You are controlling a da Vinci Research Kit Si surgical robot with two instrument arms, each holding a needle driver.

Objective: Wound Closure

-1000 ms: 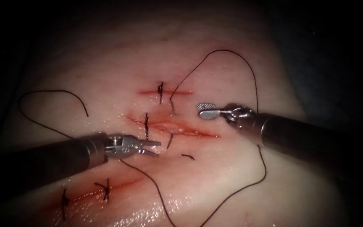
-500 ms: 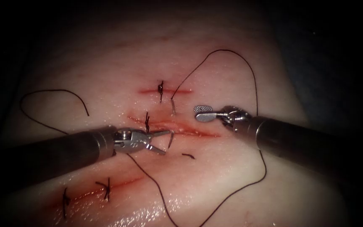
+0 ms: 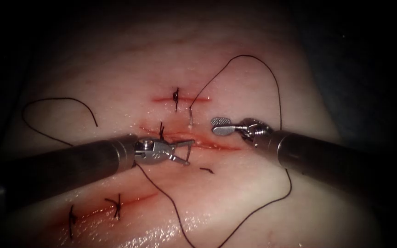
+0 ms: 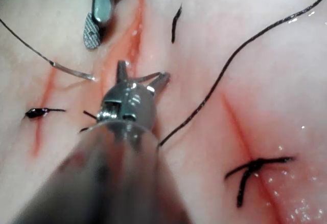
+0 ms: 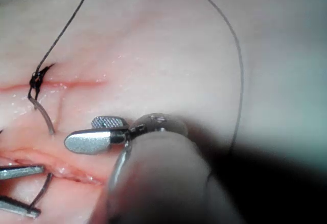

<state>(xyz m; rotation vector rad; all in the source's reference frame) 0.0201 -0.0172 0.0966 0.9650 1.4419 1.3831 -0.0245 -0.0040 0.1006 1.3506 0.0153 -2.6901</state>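
Needle [image 3: 190,115] mid-curve buried (tissue [image 3: 235,193])

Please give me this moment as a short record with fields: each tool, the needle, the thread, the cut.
left tool: jaws open on either side of the needle's tip end, gripping nothing
right tool: jaws open, holding nothing, above the tissue
needle: in the tissue, passing under the cut; both ends stick out
thread: loose, leaves the needle's tail end in a wide loop
tied stitch: on the same cut, left of the needle
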